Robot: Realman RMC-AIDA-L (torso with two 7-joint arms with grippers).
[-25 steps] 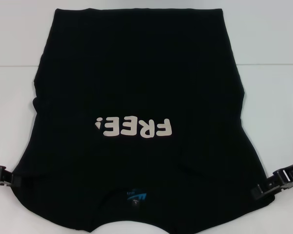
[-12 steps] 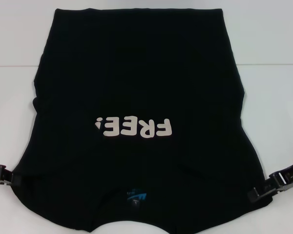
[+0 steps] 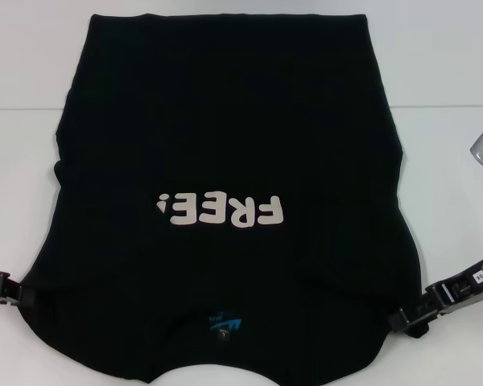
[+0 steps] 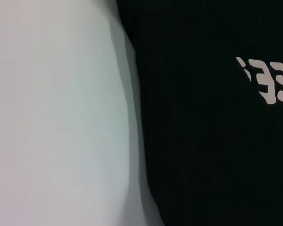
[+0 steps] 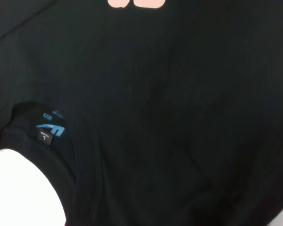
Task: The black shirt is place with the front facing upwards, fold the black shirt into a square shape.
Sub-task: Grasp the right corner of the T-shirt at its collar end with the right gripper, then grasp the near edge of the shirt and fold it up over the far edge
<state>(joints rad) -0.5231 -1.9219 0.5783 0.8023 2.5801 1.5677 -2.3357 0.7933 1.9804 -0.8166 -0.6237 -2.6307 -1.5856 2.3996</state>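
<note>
The black shirt (image 3: 225, 137) is soft matt cloth, pretty smooth with just faint creases near the collar. The "FREE!" lettering (image 3: 223, 210) looks like a flat off-white print, slightly smoother than the fabric. Blue neck label (image 5: 51, 129) is woven-looking cloth. The table (image 3: 451, 64) is a smooth, matt white surface. Both grippers, left gripper (image 3: 2, 289) and right gripper (image 3: 423, 310), look like black hard plastic or metal with a dull sheen.

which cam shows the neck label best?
Right wrist view: the blue neck label on the black shirt is close, its size tag visible. Head view shows it small; left wrist view misses it entirely.
</note>
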